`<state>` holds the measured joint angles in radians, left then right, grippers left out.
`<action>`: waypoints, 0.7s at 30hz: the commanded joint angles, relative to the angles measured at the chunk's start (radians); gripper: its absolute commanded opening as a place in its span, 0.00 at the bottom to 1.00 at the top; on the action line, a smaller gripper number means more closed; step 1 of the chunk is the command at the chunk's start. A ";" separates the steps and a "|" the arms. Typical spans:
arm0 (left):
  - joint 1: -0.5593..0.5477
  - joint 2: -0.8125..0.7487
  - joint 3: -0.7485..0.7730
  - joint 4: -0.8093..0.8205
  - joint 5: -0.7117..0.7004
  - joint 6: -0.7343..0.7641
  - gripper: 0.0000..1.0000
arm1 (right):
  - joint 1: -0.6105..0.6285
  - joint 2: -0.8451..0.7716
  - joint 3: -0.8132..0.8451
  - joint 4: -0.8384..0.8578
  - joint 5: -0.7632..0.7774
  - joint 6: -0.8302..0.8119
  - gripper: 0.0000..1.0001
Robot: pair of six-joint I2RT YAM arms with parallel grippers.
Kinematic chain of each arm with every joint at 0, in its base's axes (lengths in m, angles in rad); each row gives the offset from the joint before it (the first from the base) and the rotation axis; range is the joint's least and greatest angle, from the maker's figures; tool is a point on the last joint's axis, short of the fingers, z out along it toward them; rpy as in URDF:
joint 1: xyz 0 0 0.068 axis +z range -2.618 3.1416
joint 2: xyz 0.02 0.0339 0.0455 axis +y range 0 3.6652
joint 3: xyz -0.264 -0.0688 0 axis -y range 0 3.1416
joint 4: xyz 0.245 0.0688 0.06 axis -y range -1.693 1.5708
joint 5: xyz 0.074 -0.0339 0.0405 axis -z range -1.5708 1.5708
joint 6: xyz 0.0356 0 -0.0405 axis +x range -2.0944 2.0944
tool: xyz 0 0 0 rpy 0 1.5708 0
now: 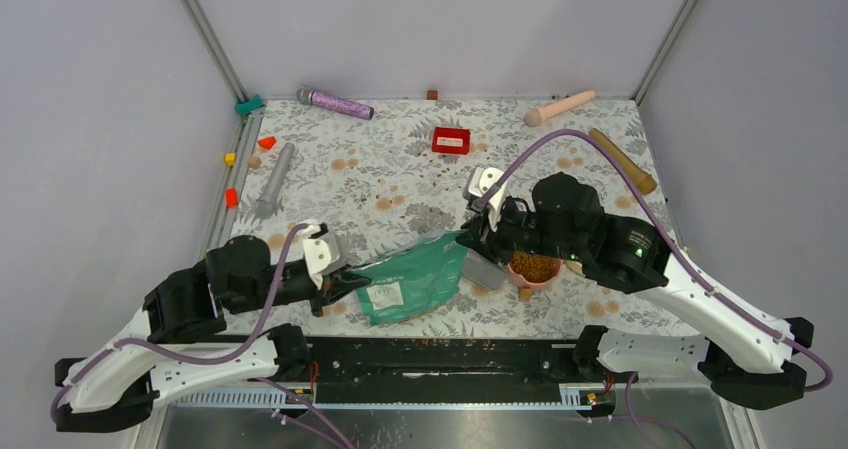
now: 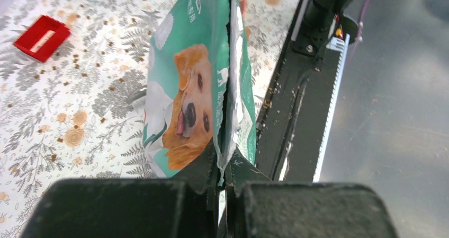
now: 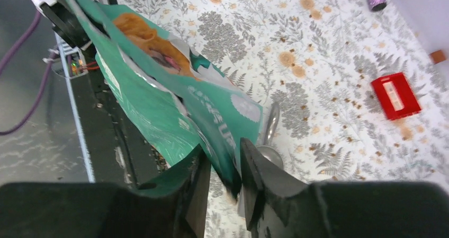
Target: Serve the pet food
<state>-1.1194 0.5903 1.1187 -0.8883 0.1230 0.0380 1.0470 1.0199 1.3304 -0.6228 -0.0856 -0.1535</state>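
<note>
The teal-and-white pet food bag point(image 1: 415, 281) with a golden dog's face point(image 2: 185, 100) hangs stretched near the table's front edge between my two grippers. My left gripper point(image 1: 345, 284) is shut on its sealed end point(image 2: 223, 166). My right gripper point(image 1: 470, 231) is partly open around the bag's other corner point(image 3: 222, 156), and the bag point(image 3: 159, 105) runs away from it. Brown kibble point(image 1: 533, 266) fills a pink bowl point(image 1: 533, 281) under my right wrist. The grey metal scoop point(image 1: 483, 271) lies on the table beside the bag point(image 3: 271, 126). Loose kibble is scattered on the floral cloth.
A red box point(image 1: 451, 140) sits mid-table. A purple glitter cylinder point(image 1: 335, 102), a beige peg point(image 1: 560, 108) and a brown stick point(image 1: 622, 161) lie at the back. A grey cylinder point(image 1: 274, 179) and small blocks are on the left. The black front rail point(image 1: 440, 354) is just below the bag.
</note>
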 commanded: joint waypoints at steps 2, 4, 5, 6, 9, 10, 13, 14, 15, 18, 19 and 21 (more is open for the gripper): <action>-0.001 -0.173 -0.138 0.323 -0.119 -0.028 0.00 | -0.022 0.008 0.022 -0.039 -0.157 -0.198 0.39; 0.001 -0.198 -0.150 0.335 -0.118 -0.031 0.00 | -0.021 0.049 0.055 -0.094 -0.248 -0.242 0.43; 0.001 -0.204 -0.147 0.326 -0.114 -0.029 0.00 | -0.021 0.068 0.069 -0.104 -0.270 -0.249 0.46; 0.001 -0.207 -0.146 0.322 -0.102 -0.028 0.00 | -0.019 0.083 0.085 -0.106 -0.285 -0.258 0.49; 0.001 -0.203 -0.153 0.320 -0.060 -0.021 0.00 | -0.019 0.109 0.100 -0.057 -0.298 -0.288 0.53; 0.002 -0.196 -0.151 0.315 -0.056 -0.021 0.00 | -0.019 0.112 0.102 -0.037 -0.298 -0.292 0.54; 0.003 -0.181 -0.148 0.306 -0.072 -0.020 0.00 | -0.019 0.112 0.112 -0.001 -0.300 -0.294 0.54; 0.003 -0.181 -0.150 0.307 -0.075 -0.018 0.00 | -0.019 0.109 0.115 0.003 -0.303 -0.294 0.53; 0.003 -0.183 -0.153 0.309 -0.077 -0.019 0.00 | -0.019 0.102 0.115 0.006 -0.312 -0.292 0.53; 0.005 -0.196 -0.167 0.318 -0.107 -0.023 0.00 | -0.019 0.082 0.102 0.006 -0.357 -0.301 0.45; 0.006 -0.202 -0.174 0.321 -0.114 -0.025 0.00 | -0.019 0.079 0.100 -0.006 -0.368 -0.309 0.41; 0.010 -0.214 -0.185 0.327 -0.114 -0.028 0.00 | -0.020 0.076 0.106 -0.037 -0.365 -0.318 0.34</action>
<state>-1.1191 0.4015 0.9421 -0.7277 0.0479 0.0193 1.0283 1.1267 1.3937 -0.6613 -0.3862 -0.4431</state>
